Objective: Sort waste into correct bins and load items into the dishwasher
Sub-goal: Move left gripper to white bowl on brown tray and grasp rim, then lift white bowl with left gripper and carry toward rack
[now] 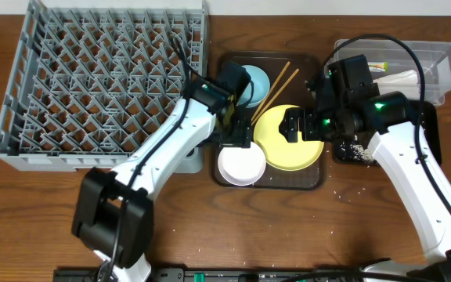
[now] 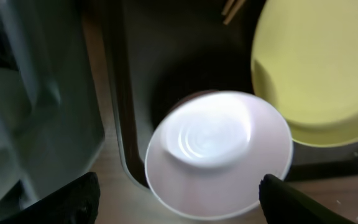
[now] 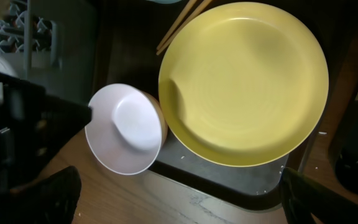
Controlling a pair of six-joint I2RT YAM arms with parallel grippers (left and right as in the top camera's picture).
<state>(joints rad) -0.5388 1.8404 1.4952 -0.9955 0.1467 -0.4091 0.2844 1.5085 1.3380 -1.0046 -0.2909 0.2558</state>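
Grey and pegged, the rack (image 1: pixel 100 78) fills the table's far left corner. The brown tray (image 1: pixel 292 178) lies at the table's middle. The clear tub (image 1: pixel 437 63) sits at the far right edge, and the black tray (image 1: pixel 431 125) lies just in front of it.

On the brown tray, the yellow plate (image 1: pixel 284 145) lies by the right edge and the white bowl (image 1: pixel 241 164) in the near left corner. The blue bowl (image 1: pixel 255 82) stands at the far left, and the chopsticks (image 1: pixel 276 84) lie slantwise beside it. Rice scraps (image 1: pixel 356 150) speckle the black tray's near left corner.

The left gripper (image 1: pixel 237 135) hangs over the white bowl with jaws spread wide and nothing held. The right gripper (image 1: pixel 301 129) hovers over the plate's right half. It too is fully spread and empty.

Only the overhead view shows the rack whole and the tub. The left wrist view is blurred. There the white bowl (image 2: pixel 219 155) lies below the gripper (image 2: pixel 178 202), between its fingertips, with its rim overlapping the plate (image 2: pixel 322 68). I cannot tell whether a fingertip touches the bowl. In the right wrist view the plate (image 3: pixel 244 81) is bare. The bowl (image 3: pixel 126 127) is tucked against its left rim, and the gripper (image 3: pixel 182 199) is above the plate.
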